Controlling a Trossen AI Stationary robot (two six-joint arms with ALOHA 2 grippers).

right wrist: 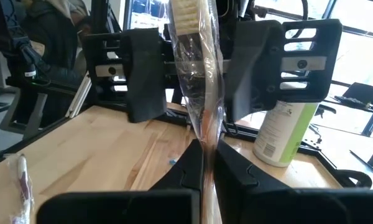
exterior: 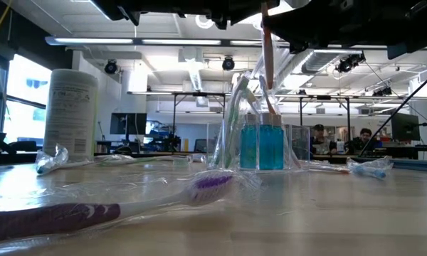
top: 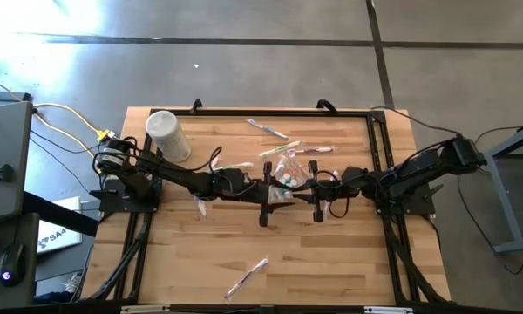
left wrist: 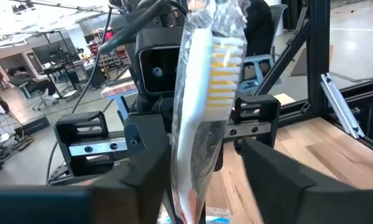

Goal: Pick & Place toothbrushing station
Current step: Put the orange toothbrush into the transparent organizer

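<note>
I see the station point(exterior: 263, 146) near mid-table — a clear boxy holder with two blue compartments, wrapped brushes standing in it. My right gripper point(right wrist: 206, 165) is pinched tight on a brush point(right wrist: 196, 74) in crinkly film, upright above the holder. My left gripper point(left wrist: 202, 180) faces it, fingers standing apart either side of the same brush — no contact I can confirm. A white tub point(top: 167, 135) stands at the far left corner; a purple wrapped brush point(exterior: 92, 210) lies flat in front.
</note>
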